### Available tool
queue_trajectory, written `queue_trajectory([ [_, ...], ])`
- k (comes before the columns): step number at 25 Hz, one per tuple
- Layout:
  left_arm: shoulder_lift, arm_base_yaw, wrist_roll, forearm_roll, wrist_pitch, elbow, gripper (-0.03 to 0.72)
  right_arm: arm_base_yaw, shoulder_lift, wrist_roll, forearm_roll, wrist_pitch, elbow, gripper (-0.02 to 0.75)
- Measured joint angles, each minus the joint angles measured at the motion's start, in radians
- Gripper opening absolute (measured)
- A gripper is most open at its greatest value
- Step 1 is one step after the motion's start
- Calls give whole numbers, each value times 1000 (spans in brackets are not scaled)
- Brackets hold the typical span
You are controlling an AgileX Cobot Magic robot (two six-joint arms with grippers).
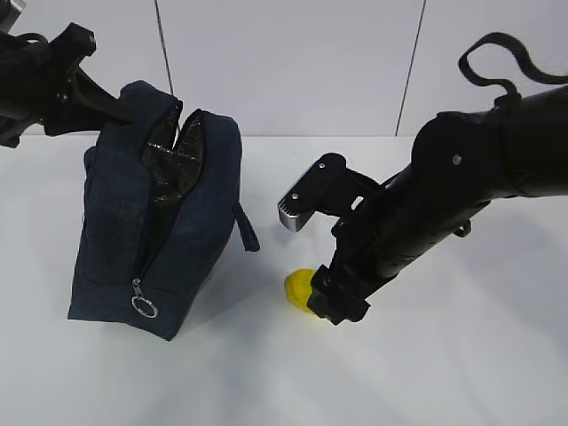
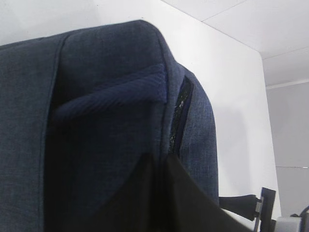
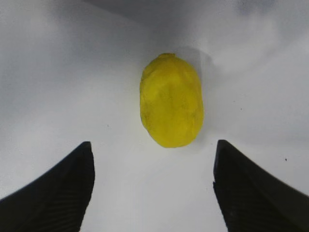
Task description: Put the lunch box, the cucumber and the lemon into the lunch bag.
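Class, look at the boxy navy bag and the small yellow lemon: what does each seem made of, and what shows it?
Boxy navy lunch bag: woven fabric, matte, visible weave; its lining looks like crinkled shiny foil. Small yellow lemon: dull, faintly dimpled skin; real or plastic, hard to tell.

The table (image 1: 266, 373) before me was plain white and smooth, with a dull sheen, and it ran back to a white wall (image 1: 284, 62). Where the two met I saw a straight horizontal line. The wall was made of flat panels, parted by two thin dark seams, one on the left (image 1: 162, 35) and one on the right (image 1: 411, 71). Soft grey shadows lay on the tabletop. Up close, beneath me, that surface (image 3: 58, 72) looked pale and unmarked but for a few tiny specks.
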Motion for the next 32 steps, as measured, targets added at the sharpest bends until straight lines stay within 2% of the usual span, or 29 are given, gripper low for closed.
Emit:
queue_trajectory([
  [7, 0, 0, 2, 0, 2, 0, 10, 0, 82, -56, 61, -24, -37, 597],
  [18, 0, 0, 6, 0, 2, 0, 10, 0, 220, -67, 76, -32, -121, 596],
  [21, 0, 0, 6, 0, 2, 0, 10, 0, 227, -67, 85, -32, -127, 551],
  [25, 0, 0, 6, 0, 2, 0, 10, 0, 227, -68, 91, -30, -130, 432],
  [32, 0, 0, 7, 0, 2, 0, 10, 0, 217, -68, 100, 44, -142, 416],
])
